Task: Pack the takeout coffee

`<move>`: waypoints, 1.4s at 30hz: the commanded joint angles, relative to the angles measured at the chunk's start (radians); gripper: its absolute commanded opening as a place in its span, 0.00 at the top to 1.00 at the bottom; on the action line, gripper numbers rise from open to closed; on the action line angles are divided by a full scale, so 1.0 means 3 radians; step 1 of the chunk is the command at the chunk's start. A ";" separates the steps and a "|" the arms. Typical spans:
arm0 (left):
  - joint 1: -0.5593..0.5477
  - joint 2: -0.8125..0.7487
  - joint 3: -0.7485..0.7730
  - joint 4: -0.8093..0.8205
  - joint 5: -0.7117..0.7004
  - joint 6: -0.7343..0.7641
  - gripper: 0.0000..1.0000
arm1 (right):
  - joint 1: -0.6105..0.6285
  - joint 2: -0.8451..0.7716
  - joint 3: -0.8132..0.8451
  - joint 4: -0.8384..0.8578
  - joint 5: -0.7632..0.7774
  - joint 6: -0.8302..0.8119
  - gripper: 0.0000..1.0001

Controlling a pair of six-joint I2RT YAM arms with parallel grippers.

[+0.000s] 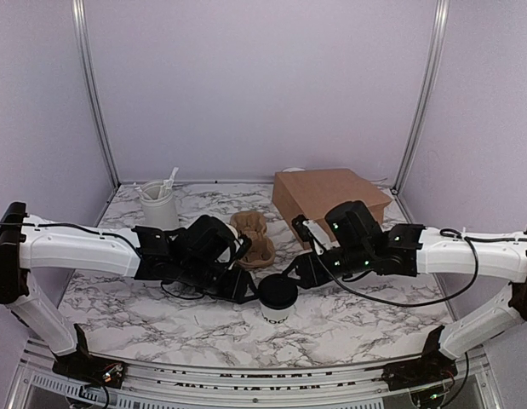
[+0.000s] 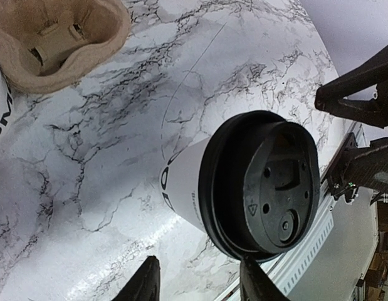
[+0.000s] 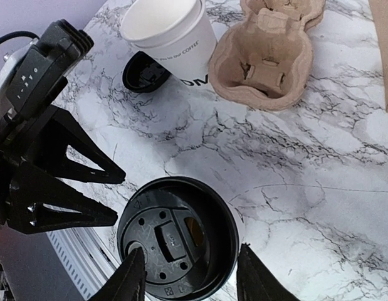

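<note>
Top view first: the coffee cup (image 1: 277,298) is standing upright on the marble desk (image 1: 374,328), close to the front edge and roughly midway between the two arms, with its black lid on. The left arm (image 1: 76,251) is reaching in from the left and the right arm (image 1: 467,251) from the right. That's putting the left jaws just beside the cup on its left and the right jaws just beside it on its far right. Behind the cup a brown cup carrier (image 1: 254,239) is lying on the desk. A paper bag (image 1: 331,196) is standing at the back right and a white tumbler (image 1: 159,209) with cutlery at the back left.

Left wrist view: the cup is filling the lower right, with dark lettering showing low on its side. The left jaws are partly open and gripping nothing. One of the fingers (image 2: 146,282) is sitting over bare desk, the other right at the lid's rim. The right jaws are showing at the right edge, also apart and clear of the cup.

Right wrist view: it's looking straight down on the lid. The right jaws are partly open, one finger on each side of the lid, and contact is too close to call. The left jaws are hanging spread at the left, tips short of the cup. Further back there's an open second cup (image 3: 172,37), with a loose lid (image 3: 143,72) just beside it.
</note>
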 commanded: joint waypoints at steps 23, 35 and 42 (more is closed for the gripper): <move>-0.0061 0.0169 -0.0054 0.0211 0.0140 -0.0175 0.56 | -0.0029 0.0216 0.0107 0.0024 -0.0193 -0.0053 0.63; -0.0023 0.0256 0.0004 0.0168 0.0095 -0.0211 0.56 | 0.0030 0.0091 -0.0126 0.0118 -0.0168 0.0168 0.69; 0.0037 0.0308 0.0115 0.0125 0.0115 -0.0196 0.56 | 0.0077 0.0003 -0.0185 0.0147 -0.0068 0.0347 0.71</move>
